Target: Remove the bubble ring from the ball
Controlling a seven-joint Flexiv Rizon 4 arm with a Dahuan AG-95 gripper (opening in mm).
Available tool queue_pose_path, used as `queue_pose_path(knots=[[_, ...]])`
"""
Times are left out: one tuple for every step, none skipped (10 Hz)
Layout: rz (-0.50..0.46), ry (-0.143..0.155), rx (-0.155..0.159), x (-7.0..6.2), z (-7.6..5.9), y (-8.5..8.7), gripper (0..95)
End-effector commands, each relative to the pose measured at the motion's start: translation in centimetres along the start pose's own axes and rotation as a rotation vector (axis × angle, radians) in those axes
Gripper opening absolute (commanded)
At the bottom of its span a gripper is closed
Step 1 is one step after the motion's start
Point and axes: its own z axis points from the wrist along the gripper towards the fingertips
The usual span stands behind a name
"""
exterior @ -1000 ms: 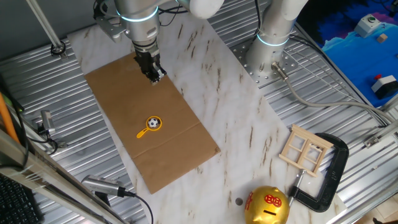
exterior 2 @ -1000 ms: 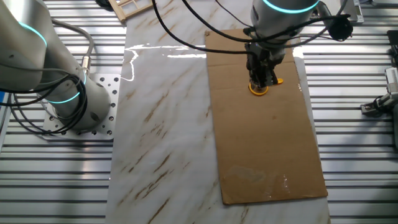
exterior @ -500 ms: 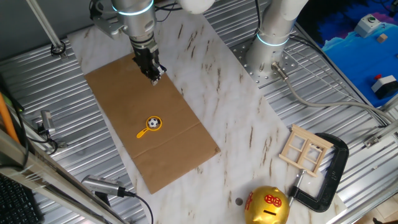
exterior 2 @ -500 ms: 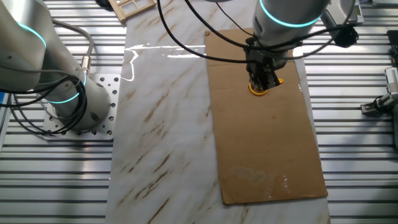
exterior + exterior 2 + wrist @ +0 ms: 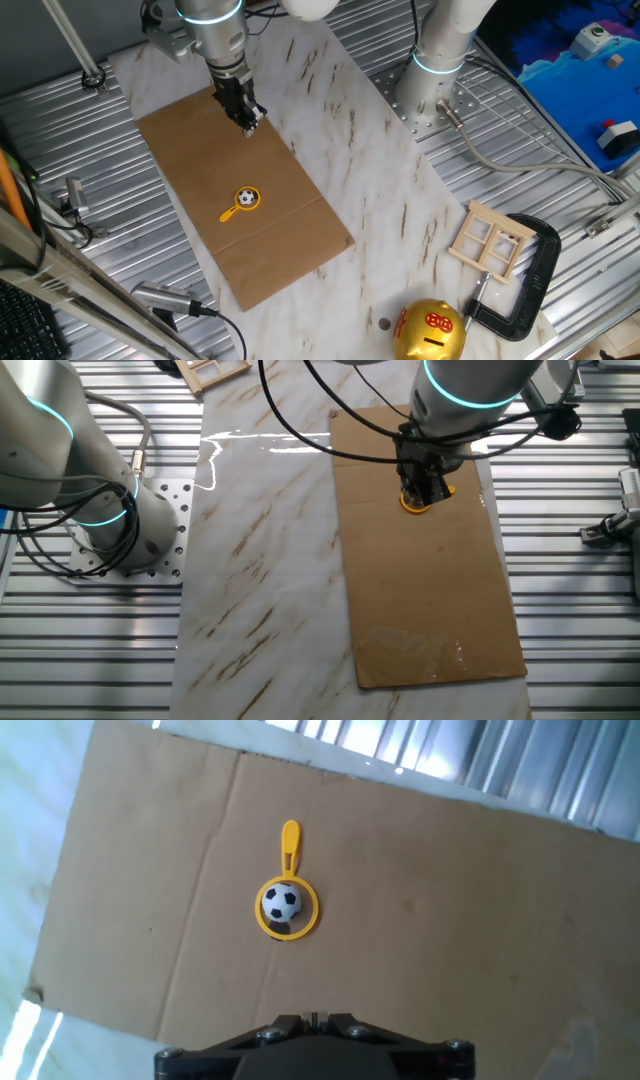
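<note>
The bubble ring (image 5: 243,203) lies flat on a brown cardboard sheet (image 5: 190,140), a little left of the middle of one fixed view, its loop closed around the ball (image 5: 247,197) and its short handle pointing toward the lower left. In the hand view the ring (image 5: 288,898) sits left of center with the handle pointing up toward the top edge, and the ball (image 5: 281,902) rests inside the loop, nearer its upper side.

The tool (image 5: 249,124) hangs above the upper part of the cardboard in the upper left of that fixed view, well apart from the ring. Its fingers look close together there, but whether they are fully pressed together cannot be told; it pinches nothing. In the other fixed view the tool (image 5: 424,495) stands in front of the ring (image 5: 432,500), hiding most of it, in the upper right of the frame.

The cardboard lies on a marble-patterned worktop (image 5: 370,170). At the lower right of the first fixed view are a gold piggy bank (image 5: 429,331), a small wooden window frame (image 5: 492,241) and a black C-clamp (image 5: 533,282).
</note>
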Motion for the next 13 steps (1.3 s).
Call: queue_pose_path(knots=[[0.003,0.004,0.005,0.0,0.1,0.0,0.0],[0.004,0.005,0.005,0.0,0.1,0.0,0.0],[0.005,0.005,0.006,0.0,0.1,0.0,0.0],[0.002,0.008,0.007,0.0,0.1,0.0,0.0],[0.001,0.011,0.006,0.0,0.1,0.0,0.0],[0.002,0.01,0.006,0.0,0.1,0.0,0.0],[0.006,0.009,0.007,0.0,0.1,0.0,0.0],[0.01,0.007,0.007,-0.1,0.2,0.1,0.0],[0.034,0.004,0.009,-1.0,0.9,0.6,0.0],[0.056,0.004,0.009,-1.8,1.7,1.1,0.0],[0.075,0.004,0.01,-3.0,2.6,1.7,0.0],[0.093,0.002,0.012,-4.5,3.7,2.5,0.0],[0.096,0.006,0.014,-5.5,4.2,2.8,0.0]])
